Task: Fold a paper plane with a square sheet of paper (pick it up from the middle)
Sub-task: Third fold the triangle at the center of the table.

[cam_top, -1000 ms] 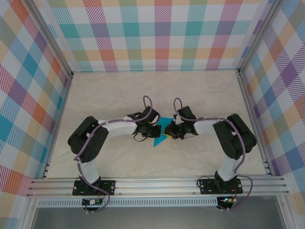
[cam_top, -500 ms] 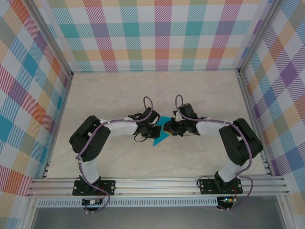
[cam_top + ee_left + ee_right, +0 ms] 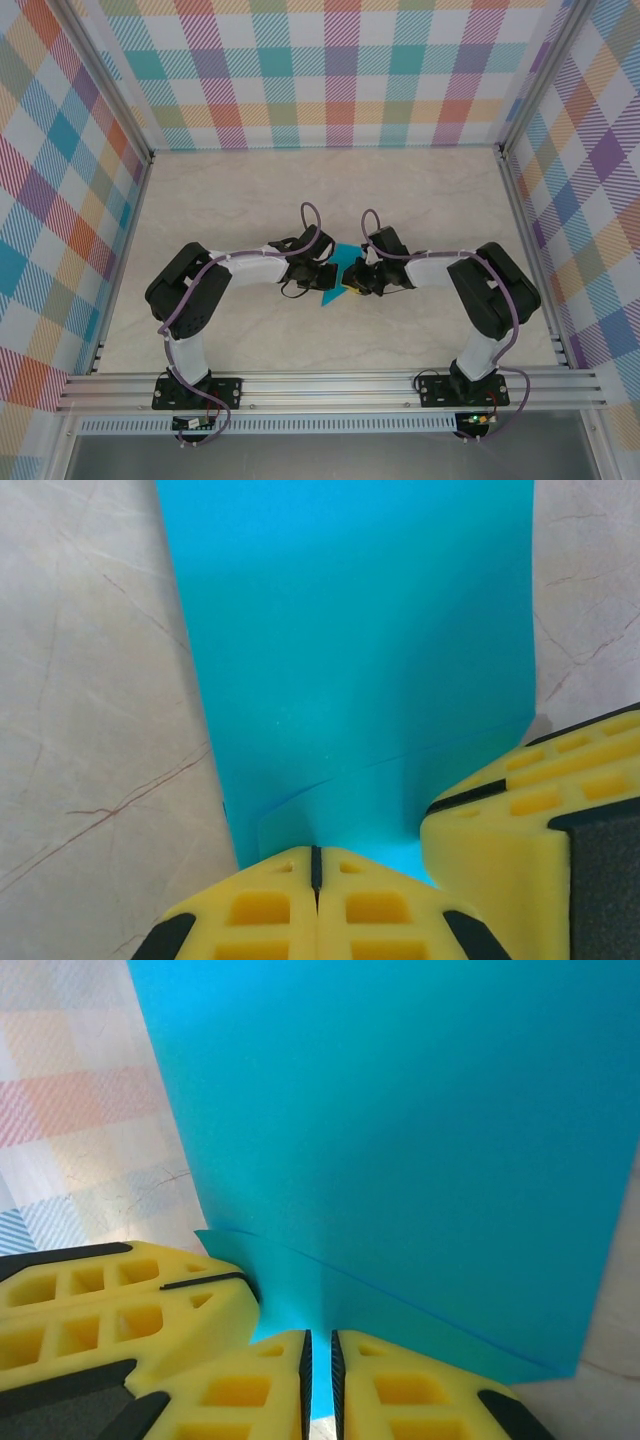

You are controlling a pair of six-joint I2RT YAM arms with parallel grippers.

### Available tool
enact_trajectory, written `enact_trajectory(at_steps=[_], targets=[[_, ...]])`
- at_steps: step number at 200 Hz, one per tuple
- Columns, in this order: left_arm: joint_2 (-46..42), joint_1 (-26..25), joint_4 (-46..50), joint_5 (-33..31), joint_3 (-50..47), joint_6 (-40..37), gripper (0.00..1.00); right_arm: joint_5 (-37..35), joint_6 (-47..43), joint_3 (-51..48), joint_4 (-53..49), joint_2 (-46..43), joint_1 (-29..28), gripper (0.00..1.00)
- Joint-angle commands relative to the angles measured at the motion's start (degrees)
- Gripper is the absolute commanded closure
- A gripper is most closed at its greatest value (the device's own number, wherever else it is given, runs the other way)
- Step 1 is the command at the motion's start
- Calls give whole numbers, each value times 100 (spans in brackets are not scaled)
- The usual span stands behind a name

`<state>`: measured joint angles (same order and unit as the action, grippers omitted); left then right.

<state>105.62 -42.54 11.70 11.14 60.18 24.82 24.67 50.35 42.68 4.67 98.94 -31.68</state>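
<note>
Teal paper (image 3: 330, 295) lies between both grippers on the table's (image 3: 300, 190) middle, nearer its front edge. The left gripper (image 3: 316, 852) pinches one edge, fingers pressed together. The right gripper (image 3: 320, 1335) is over the paper, its fingers a sliver apart.

Top view: paper (image 3: 328, 296) mostly hidden under left gripper (image 3: 328, 274) and right gripper (image 3: 352, 284). Wrist views cut off its far end.

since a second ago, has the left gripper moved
No. The left gripper sits at the same spot on the paper, no nearer to or farther from the front rail.
</note>
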Motion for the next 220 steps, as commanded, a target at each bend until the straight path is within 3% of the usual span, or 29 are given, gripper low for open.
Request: enact_trajectory(at_steps=[1,43,105,163,220], targets=[[-58,40,218,-77,-182,-53,97,-253,-66,-48,-310,-421,-23,82],[-129,27,280,-37,-127,-65,97,-762,-139,-232,-904,-1253,111,75],[-128,33,255,4,-75,-25,97,-790,36,-678,-1100,-2165,459,63],[-202,27,317,46,-46,-67,96,-93,212,-586,-505,-1557,523,58],[-422,29,346,-28,79,-104,93,38,216,-425,-292,-981,523,55]])
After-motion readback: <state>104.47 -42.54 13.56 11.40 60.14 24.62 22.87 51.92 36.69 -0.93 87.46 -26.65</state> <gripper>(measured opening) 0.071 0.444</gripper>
